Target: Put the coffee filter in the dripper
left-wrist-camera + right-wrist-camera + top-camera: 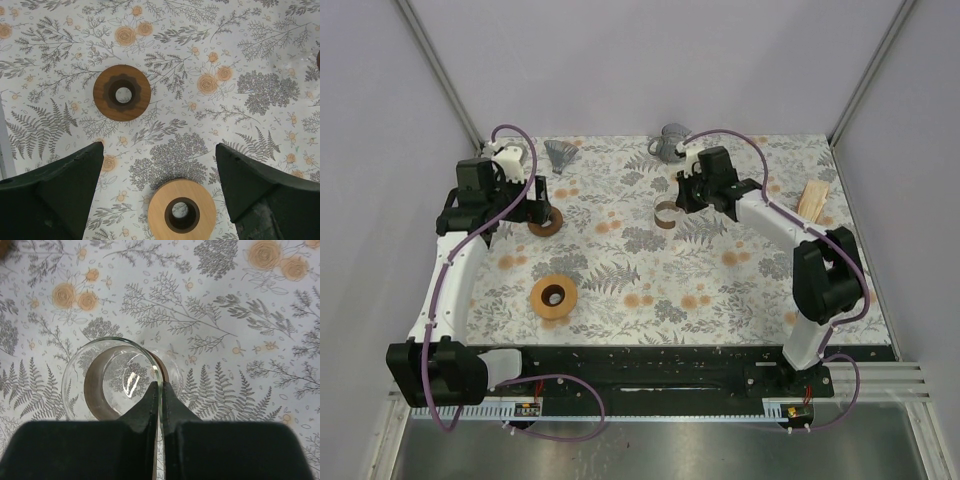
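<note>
The dripper [666, 213] is a clear glass cone with a brown wooden collar, standing in the middle of the flowered cloth. My right gripper [684, 198] is shut on its thin glass rim. In the right wrist view that rim runs between the closed tips of the right gripper [161, 386], with the dripper [95, 390] to their left. A tan paper coffee filter [813, 200] lies flat at the right edge of the cloth, away from both grippers. My left gripper [534, 204] is open and holds nothing. It hangs above two wooden rings, as the left gripper [159, 150] shows.
A dark brown wooden ring [548, 221] [121, 93] and a light wooden ring [555, 296] [181, 210] lie on the left half. A grey funnel-shaped piece [560, 156] and a grey jug [670, 143] stand at the back edge. Metal posts frame the back corners.
</note>
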### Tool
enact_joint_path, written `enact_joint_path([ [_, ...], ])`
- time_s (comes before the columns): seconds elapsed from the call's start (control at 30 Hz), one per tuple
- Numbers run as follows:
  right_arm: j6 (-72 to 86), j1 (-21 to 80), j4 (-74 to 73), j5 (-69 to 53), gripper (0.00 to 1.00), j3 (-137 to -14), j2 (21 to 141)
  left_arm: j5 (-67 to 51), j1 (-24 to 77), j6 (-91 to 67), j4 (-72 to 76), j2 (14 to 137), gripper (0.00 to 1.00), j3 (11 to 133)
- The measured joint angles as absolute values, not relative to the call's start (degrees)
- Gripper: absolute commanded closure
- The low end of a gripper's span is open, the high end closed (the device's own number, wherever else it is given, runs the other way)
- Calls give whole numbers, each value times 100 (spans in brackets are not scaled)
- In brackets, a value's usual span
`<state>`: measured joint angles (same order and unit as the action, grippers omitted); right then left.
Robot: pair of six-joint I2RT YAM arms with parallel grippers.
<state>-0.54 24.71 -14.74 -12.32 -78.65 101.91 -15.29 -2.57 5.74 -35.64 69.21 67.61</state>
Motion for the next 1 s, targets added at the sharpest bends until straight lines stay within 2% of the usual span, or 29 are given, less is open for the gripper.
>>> enact_joint_path([
  [0.27, -185, 2969, -1413, -965, 100, -7601, 10149, -1645, -257, 626, -3544, 6897, 4, 6659],
  [0.43, -228, 3081, -1339, -851, 100, -7496, 10077, -1785, -259, 1251, -3944, 6928, 4, 6665],
  [0.47, -233, 3089, -1337, -847, 98, -7496, 10077, -1831, -261, 1424, -4084, 6954, 4, 6667],
  [0.57, -237, 3109, -1334, -849, 78, -7496, 10077, -1933, -261, 2012, -4480, 7004, 3, 6606],
  [0.7, -235, 3109, -1376, -849, 59, -7494, 10066, -1966, -261, 2602, -4650, 6914, 1, 6145],
  [1.0, -161, 3114, -1640, -869, 38, -7494, 9701, -1739, -261, 3256, -4829, 6884, 1, 5153],
])
